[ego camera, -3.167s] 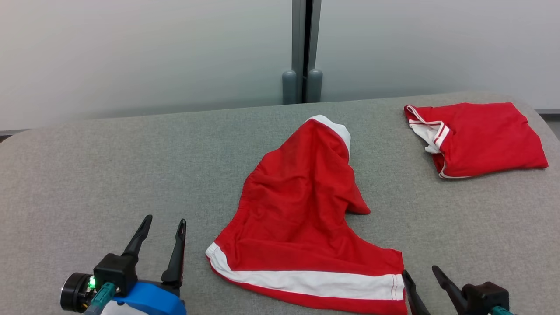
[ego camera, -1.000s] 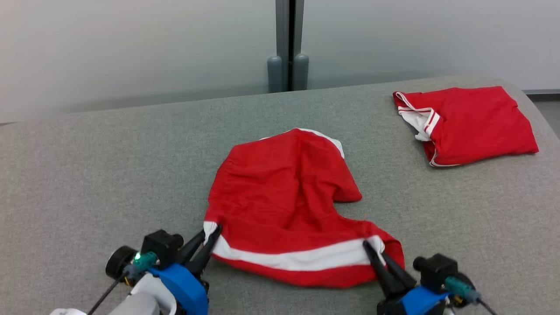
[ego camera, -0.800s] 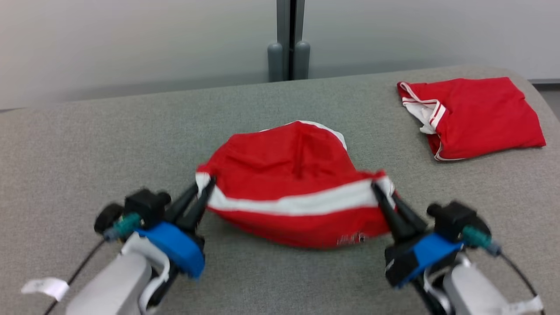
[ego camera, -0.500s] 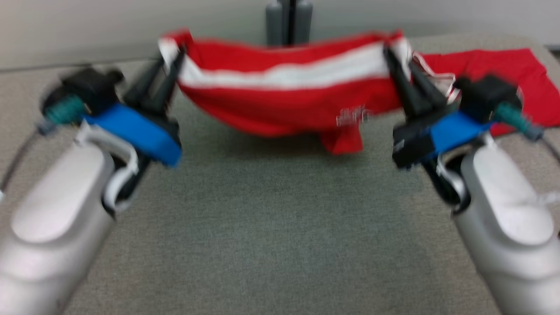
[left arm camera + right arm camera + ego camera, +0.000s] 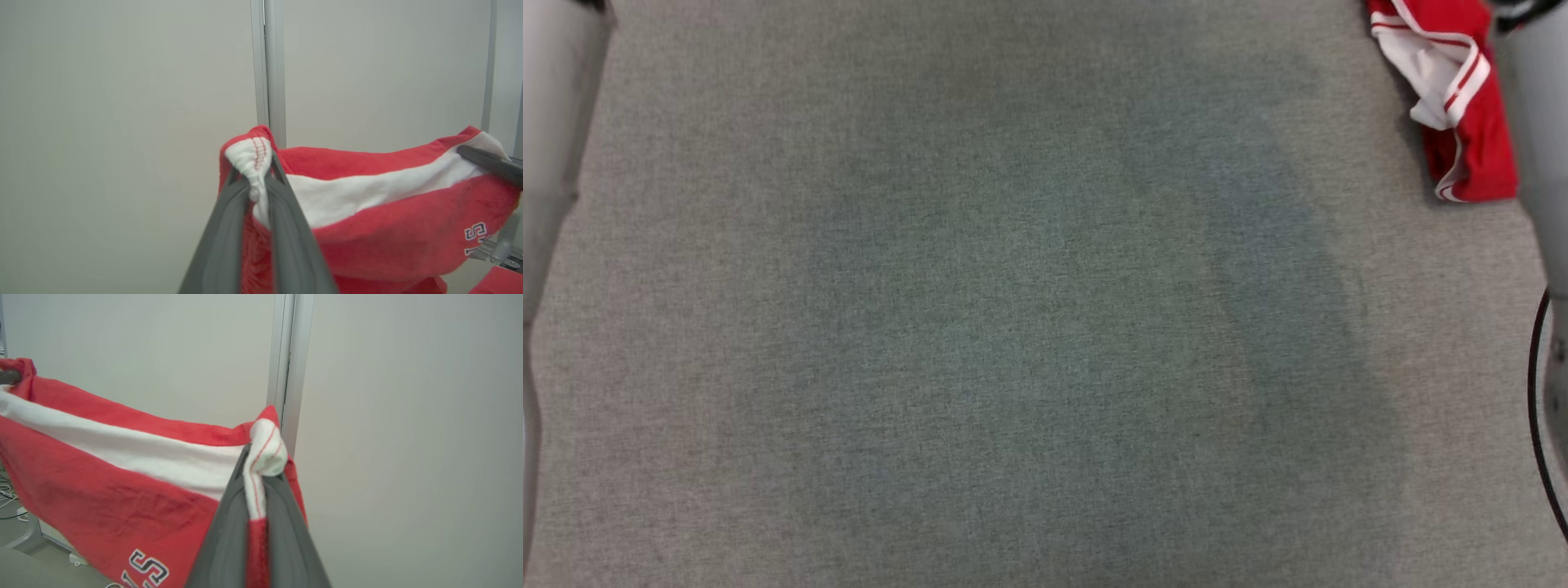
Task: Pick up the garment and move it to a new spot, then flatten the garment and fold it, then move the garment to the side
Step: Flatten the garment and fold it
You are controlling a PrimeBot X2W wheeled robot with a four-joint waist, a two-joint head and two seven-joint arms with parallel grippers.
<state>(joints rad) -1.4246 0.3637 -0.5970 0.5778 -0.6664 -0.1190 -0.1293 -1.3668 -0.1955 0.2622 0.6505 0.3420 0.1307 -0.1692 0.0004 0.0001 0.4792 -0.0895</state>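
The garment (image 5: 388, 228) is red with a white stripe and dark lettering. It hangs stretched in the air between my two grippers, in front of a pale wall. In the left wrist view my left gripper (image 5: 255, 175) is shut on one bunched white-striped corner. My right gripper's finger (image 5: 490, 163) shows at the far corner. In the right wrist view my right gripper (image 5: 261, 461) is shut on the other corner of the garment (image 5: 102, 490), and the cloth sags down to the left. In the head view my pale forearms rise along the left edge (image 5: 547, 122) and right edge (image 5: 1539, 122).
The grey fabric table (image 5: 1013, 327) spreads below me, with a faint shadow across its middle. A second red garment (image 5: 1462, 98), folded and trimmed in white, lies at the table's far right, next to my right forearm. A black cable (image 5: 1539, 408) loops at the right edge.
Both grippers, shut on the striped hem's corners, have lifted the garment off the table and up past the top of the head view. The head camera has also moved.
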